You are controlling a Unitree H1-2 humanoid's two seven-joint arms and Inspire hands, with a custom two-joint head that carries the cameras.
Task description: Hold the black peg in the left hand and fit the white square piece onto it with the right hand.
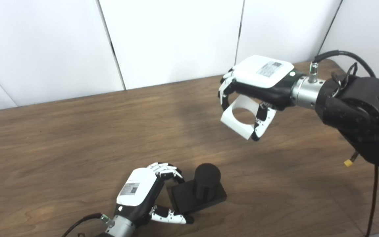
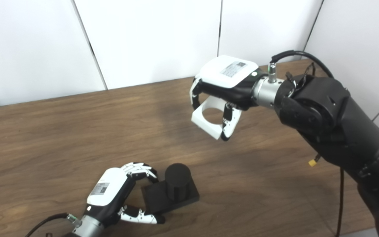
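The black peg [image 1: 207, 181] is a short upright cylinder on a flat rectangular base, resting on the wooden table [image 1: 77, 138] near the front edge. My left hand [image 1: 145, 194] is closed around the base's left end, fingers at its far corner and thumb along its near edge. My right hand [image 1: 258, 82] is raised above the table at the right rear. It is shut on the white square piece [image 1: 240, 120], a tilted plate with a round hole, held between fingers and thumb. The piece is up and to the right of the peg, well apart from it.
White wall panels [image 1: 176, 39] stand behind the table's back edge. A black cable with a small yellow connector [image 1: 348, 162] hangs beside my right forearm [image 1: 364, 108]. The table's rounded right corner is behind the right wrist.
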